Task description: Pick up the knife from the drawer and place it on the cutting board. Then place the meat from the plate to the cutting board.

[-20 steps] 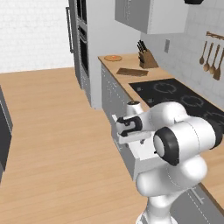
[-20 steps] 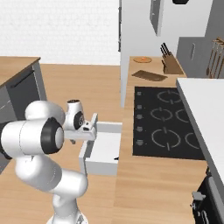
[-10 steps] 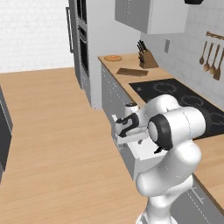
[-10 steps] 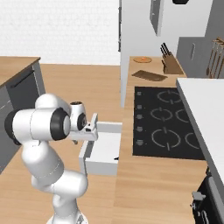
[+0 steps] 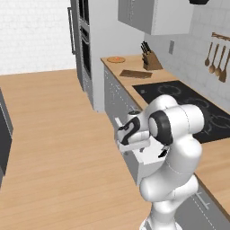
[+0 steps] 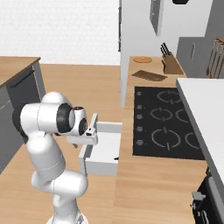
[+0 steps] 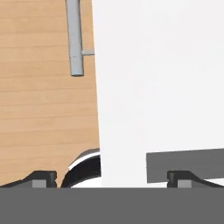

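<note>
jaws over the open drawer, knife not spotted yet

left base view: gripper (image 5: 128,134) at the drawer (image 5: 146,157) front. right base view: a dark bit at the drawer's right wall, maybe the knife, can't tell; cutting board (image 6: 149,75) far back on the worktop. hand view: jaws wide open, empty, drawer's white floor ahead.

Drawer (image 6: 103,151) open — board (image 6: 150,75) beside plate (image 6: 142,59)

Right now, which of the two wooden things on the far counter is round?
The light-tan plate by the counter's far end; the cutting board nearer the stove is dark and rectangular.
</note>
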Controlling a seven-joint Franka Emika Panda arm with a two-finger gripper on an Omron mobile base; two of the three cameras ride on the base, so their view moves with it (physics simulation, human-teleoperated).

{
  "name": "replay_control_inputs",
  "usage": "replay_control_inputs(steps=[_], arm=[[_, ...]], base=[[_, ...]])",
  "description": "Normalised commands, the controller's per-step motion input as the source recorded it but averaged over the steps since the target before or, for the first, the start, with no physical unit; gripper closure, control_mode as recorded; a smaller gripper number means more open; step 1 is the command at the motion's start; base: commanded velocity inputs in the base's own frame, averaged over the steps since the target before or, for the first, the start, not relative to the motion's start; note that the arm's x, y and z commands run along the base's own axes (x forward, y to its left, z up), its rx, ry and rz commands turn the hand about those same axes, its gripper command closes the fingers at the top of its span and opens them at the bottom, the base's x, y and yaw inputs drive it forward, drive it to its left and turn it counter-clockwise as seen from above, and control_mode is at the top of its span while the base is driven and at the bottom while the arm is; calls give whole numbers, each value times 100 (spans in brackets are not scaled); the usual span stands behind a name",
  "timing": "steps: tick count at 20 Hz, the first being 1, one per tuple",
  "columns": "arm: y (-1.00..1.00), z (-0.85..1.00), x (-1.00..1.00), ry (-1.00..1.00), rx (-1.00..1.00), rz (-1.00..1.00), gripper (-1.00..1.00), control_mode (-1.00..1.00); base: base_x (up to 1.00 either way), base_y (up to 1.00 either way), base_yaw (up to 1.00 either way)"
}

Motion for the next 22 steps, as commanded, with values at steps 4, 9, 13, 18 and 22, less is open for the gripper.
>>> replay_control_inputs(steps=[4, 9, 13, 18, 22], arm=[[26, -23, 0, 0, 1, 0, -100, -100], [48, -19, 0, 0, 8, 0, -100, -100], [69, -9, 6, 0, 13, 0, -100, -100], [89, 5, 3, 0, 9, 0, -100, -100], [100, 30, 0, 0, 0, 0, -100, -100]], base=[[0, 0, 0], [0, 0, 0], [0, 0, 0], [0, 0, 0], [0, 0, 0]])
